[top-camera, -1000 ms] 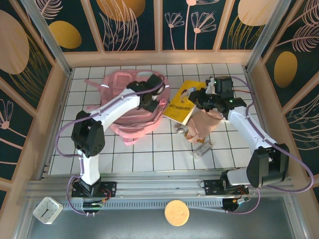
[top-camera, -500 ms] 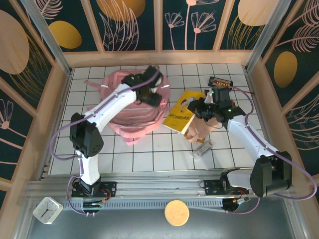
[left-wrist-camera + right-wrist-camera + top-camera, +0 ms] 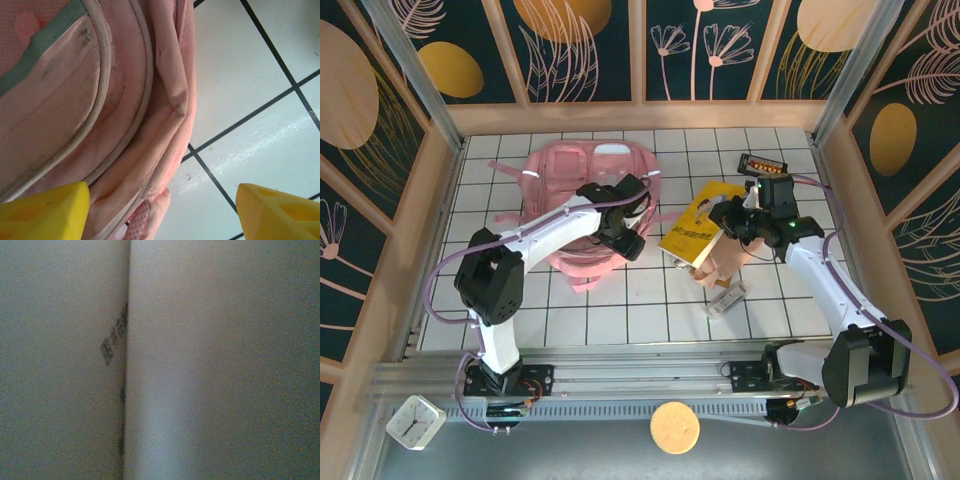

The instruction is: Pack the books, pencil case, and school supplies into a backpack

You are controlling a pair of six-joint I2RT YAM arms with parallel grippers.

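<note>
Book [image 3: 692,230], yellow, lettering illegible, pinched in R gripper [image 3: 732,218]; L gripper [image 3: 160,197] wide by backpack [image 3: 75,100].

Robot test cell, a lab-type rig rather than a lived-in room. Two white jointed robot arms [image 3: 550,225] trailing purple cables [image 3: 433,290] are bolted to a ridged aluminium rail [image 3: 640,370] at the edge of a white grid-lined tabletop [image 3: 650,300]. Wooden-framed dark wall panels printed with gold discs and pale leaves [image 3: 585,50] box it in like a stage set.
</note>
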